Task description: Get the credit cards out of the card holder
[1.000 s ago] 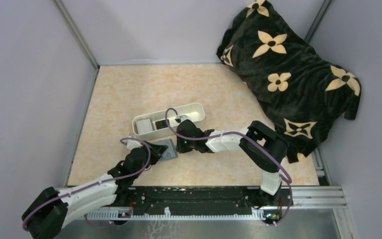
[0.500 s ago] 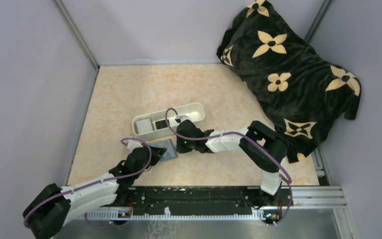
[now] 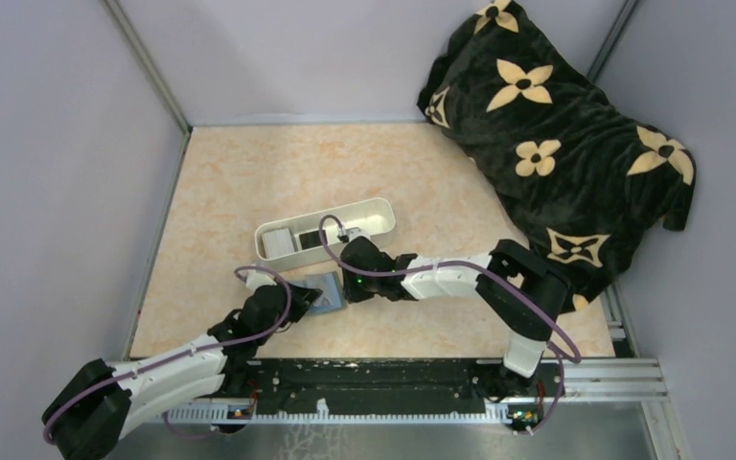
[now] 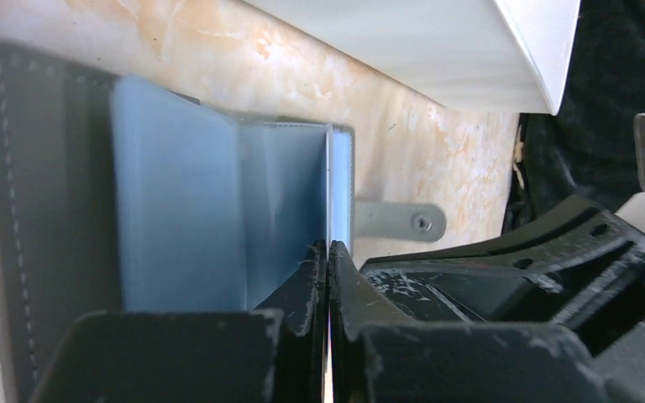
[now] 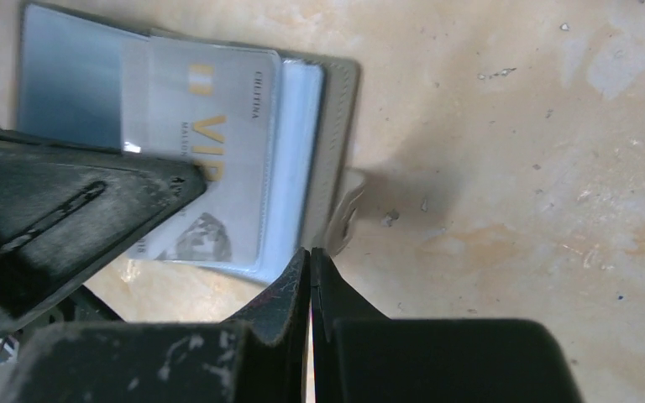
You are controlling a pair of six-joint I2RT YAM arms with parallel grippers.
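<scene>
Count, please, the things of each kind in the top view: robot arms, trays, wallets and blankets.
White-and-black robot arms: 2
Long white oblong plastic tray: 1
Small flat grey bifold wallet: 1
Black plush blanket with cream flowers: 1
Total: 5

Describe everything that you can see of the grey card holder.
The card holder is a small grey bifold wallet, leather-like with stitched edges, lying open on the table, on the near side of the white tray. Its inner pockets are blue-grey; a pale card printed VIP sits in one. The left gripper is shut on a pocket edge; the right gripper is shut at its border.
</scene>
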